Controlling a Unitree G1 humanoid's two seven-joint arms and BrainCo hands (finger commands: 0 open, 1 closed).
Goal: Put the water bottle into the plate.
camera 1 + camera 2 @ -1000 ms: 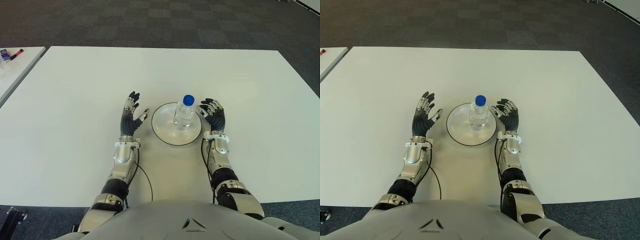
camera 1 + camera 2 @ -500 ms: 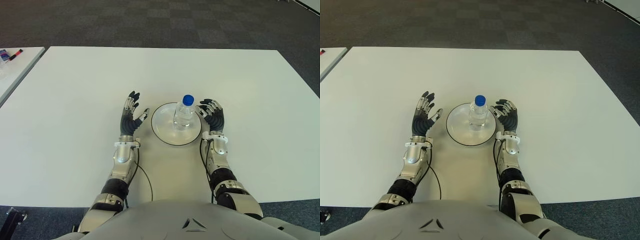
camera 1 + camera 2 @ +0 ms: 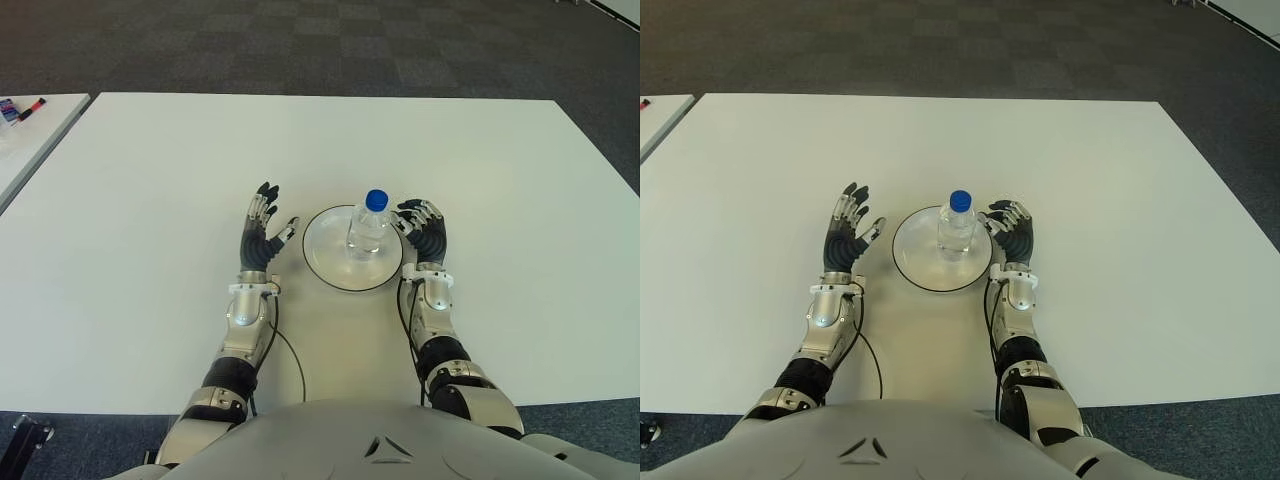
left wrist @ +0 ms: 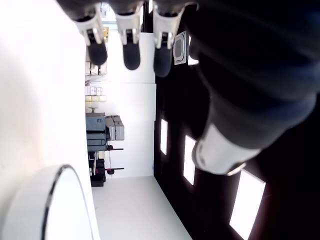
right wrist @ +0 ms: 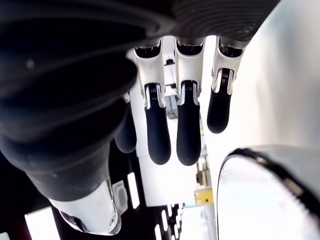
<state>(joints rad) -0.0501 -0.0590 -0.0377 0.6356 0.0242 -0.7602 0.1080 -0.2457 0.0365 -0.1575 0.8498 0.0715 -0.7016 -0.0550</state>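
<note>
A clear water bottle (image 3: 367, 229) with a blue cap stands upright inside the white, dark-rimmed plate (image 3: 330, 268) near the middle of the white table. My right hand (image 3: 424, 228) is just right of the plate, fingers partly curled, holding nothing and apart from the bottle. My left hand (image 3: 263, 230) shows left of the plate, fingers spread and empty. The plate rim (image 5: 260, 170) shows in the right wrist view beside the fingers (image 5: 188, 125). In the left wrist view the plate edge (image 4: 55, 200) appears below straight fingers (image 4: 131, 45).
The white table (image 3: 150, 170) spreads wide on all sides of the plate. A second white table (image 3: 25, 135) with small items stands at the far left. Dark carpet lies beyond the far edge.
My right hand has shifted slightly left toward the plate, its fingers curling a little more. The bottle, plate and left hand have not moved.
</note>
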